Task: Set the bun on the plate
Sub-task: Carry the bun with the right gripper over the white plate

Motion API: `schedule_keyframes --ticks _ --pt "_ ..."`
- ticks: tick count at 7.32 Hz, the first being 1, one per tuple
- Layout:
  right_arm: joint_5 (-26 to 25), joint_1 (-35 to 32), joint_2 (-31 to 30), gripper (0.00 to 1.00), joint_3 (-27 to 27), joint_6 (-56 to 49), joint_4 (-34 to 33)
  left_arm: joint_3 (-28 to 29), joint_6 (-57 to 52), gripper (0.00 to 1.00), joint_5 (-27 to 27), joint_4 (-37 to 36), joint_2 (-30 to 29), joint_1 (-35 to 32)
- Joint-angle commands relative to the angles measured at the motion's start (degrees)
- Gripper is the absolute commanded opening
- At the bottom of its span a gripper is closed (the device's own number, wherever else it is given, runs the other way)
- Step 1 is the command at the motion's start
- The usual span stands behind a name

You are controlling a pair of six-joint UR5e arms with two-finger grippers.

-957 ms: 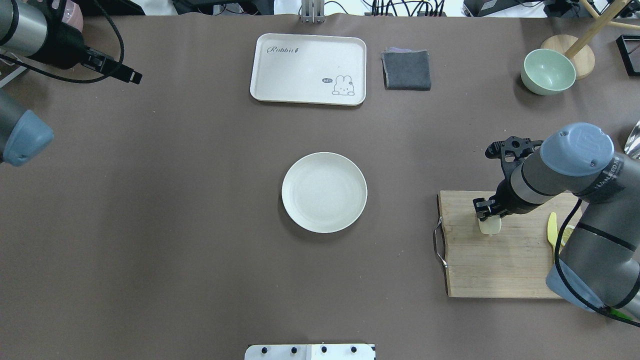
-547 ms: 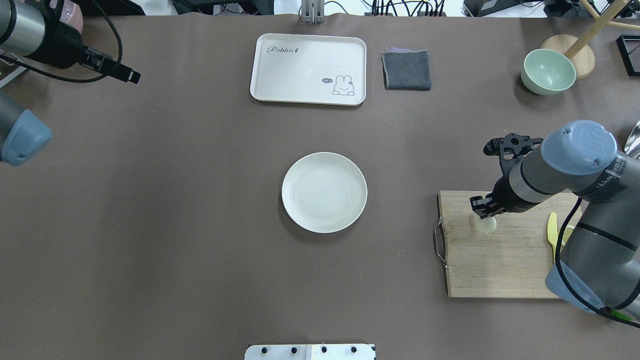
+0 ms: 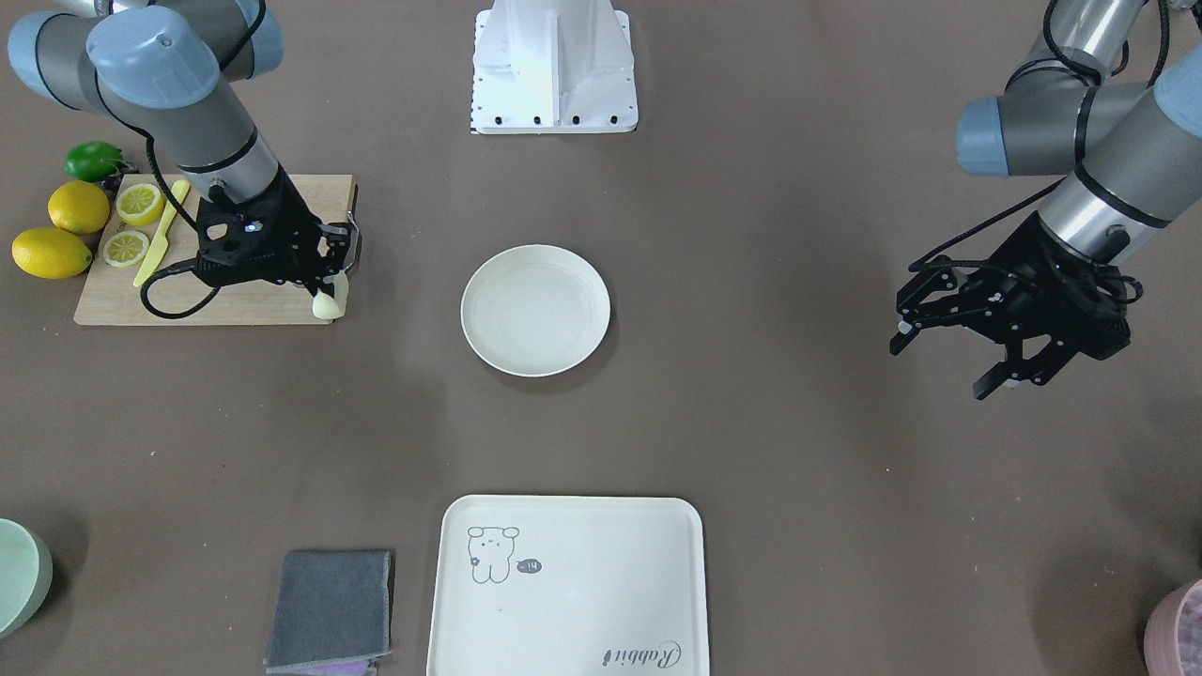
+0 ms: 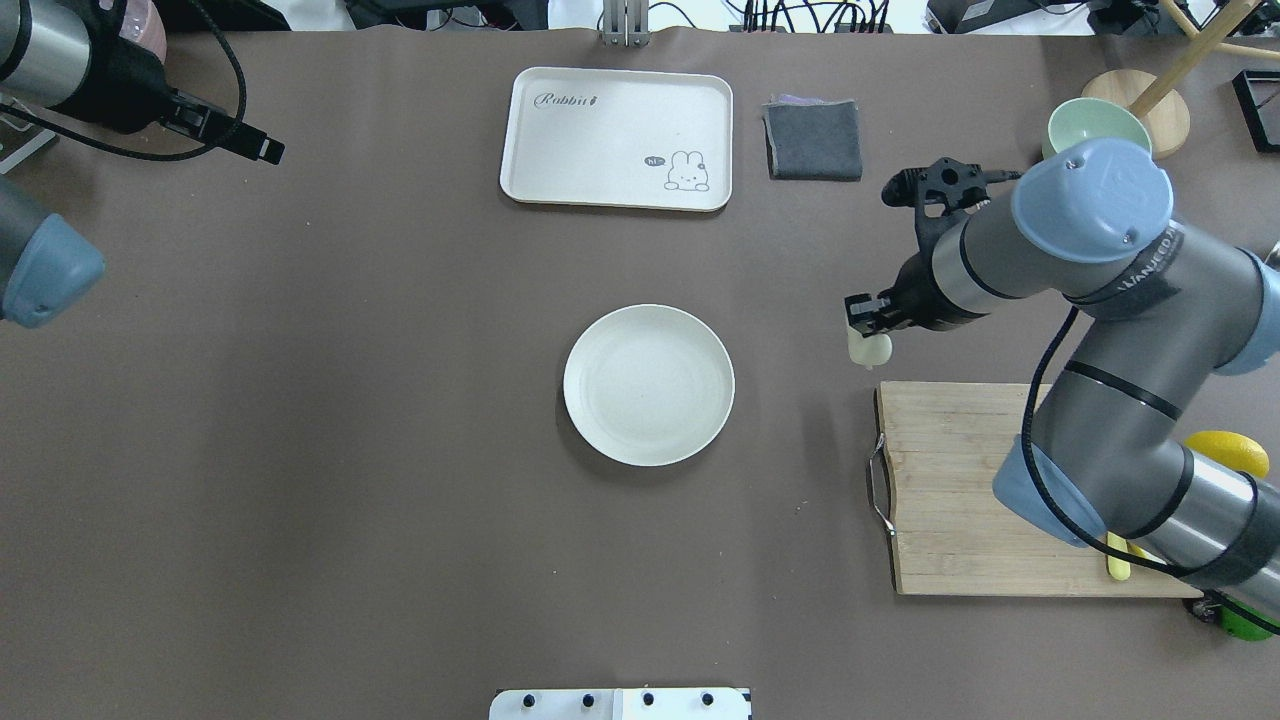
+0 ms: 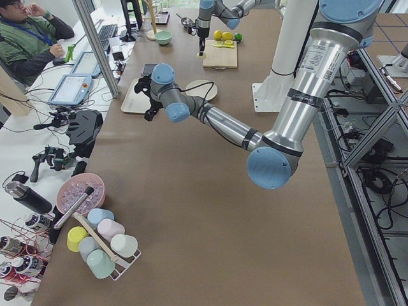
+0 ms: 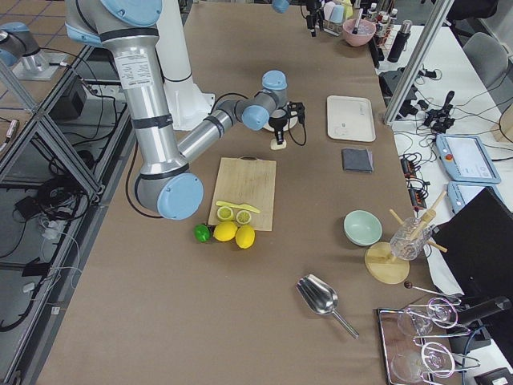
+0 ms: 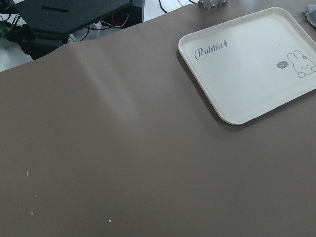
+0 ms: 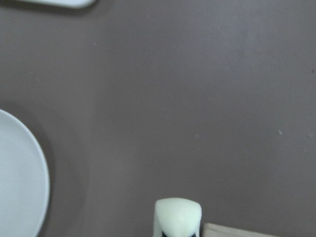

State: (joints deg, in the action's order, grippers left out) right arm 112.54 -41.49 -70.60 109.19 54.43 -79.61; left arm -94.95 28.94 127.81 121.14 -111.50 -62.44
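Note:
My right gripper [image 4: 866,318] is shut on the bun [image 4: 868,350], a small pale cream lump that hangs below its fingers. The bun [image 3: 328,302] is in the air just past the corner of the wooden cutting board [image 4: 980,500], to the right of the plate in the overhead view. The round off-white plate [image 4: 648,385] lies bare at the table's middle. In the right wrist view the bun [image 8: 177,216] shows at the bottom and the plate's rim [image 8: 29,177] at the left edge. My left gripper [image 3: 939,368] hovers open and holds nothing, far off on the other side.
A cream tray [image 4: 617,137] with a rabbit drawing and a folded grey cloth [image 4: 813,139] lie at the far side. A green bowl [image 4: 1090,125] stands far right. Lemons [image 3: 66,230], lemon halves [image 3: 131,225], a yellow knife [image 3: 161,235] and a lime [image 3: 92,160] sit on or by the board.
My right gripper has lifted the bun off the cutting board and carried it away from the robot and leftward, past the board's corner. The left arm has barely moved.

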Motion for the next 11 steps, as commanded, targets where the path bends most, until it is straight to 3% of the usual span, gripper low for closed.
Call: schedule_keyframes --ticks 1,2,4,5,7,8,9,11 --pt "-3.6 1.7 8.3 0.00 -1.5 -0.2 0.1 -0.2 0.2 0.98 0.7 -1.0 -0.1 0.4" --pt "-6.3 4.4 10.4 0.00 -3.1 -0.3 2.4 -0.1 0.2 0.98 0.6 -0.8 -0.1 0.7" --pt "-10.3 8.7 10.8 0.00 -11.3 -0.4 18.1 0.3 0.3 0.98 0.2 -0.7 0.0 0.8" --pt "-13.0 10.7 10.9 0.00 -14.2 -0.4 21.9 0.4 0.3 0.98 0.1 -0.7 0.1 0.8" --pt "-14.5 12.8 15.5 0.00 -19.3 -0.4 23.4 1.9 1.5 0.98 0.1 -0.5 0.0 0.8" --pt "-14.5 13.1 16.3 0.54 -19.8 -0.4 23.4 2.3 1.4 0.98 0.1 -0.5 0.1 0.8" --pt "-14.4 13.1 16.2 1.00 -19.7 -0.5 23.4 2.9 1.5 0.98 0.1 -0.4 0.0 0.7" --pt "-13.8 12.8 15.6 1.00 -18.2 -3.0 23.5 2.9 1.6 0.98 0.1 -0.5 0.1 -0.2"
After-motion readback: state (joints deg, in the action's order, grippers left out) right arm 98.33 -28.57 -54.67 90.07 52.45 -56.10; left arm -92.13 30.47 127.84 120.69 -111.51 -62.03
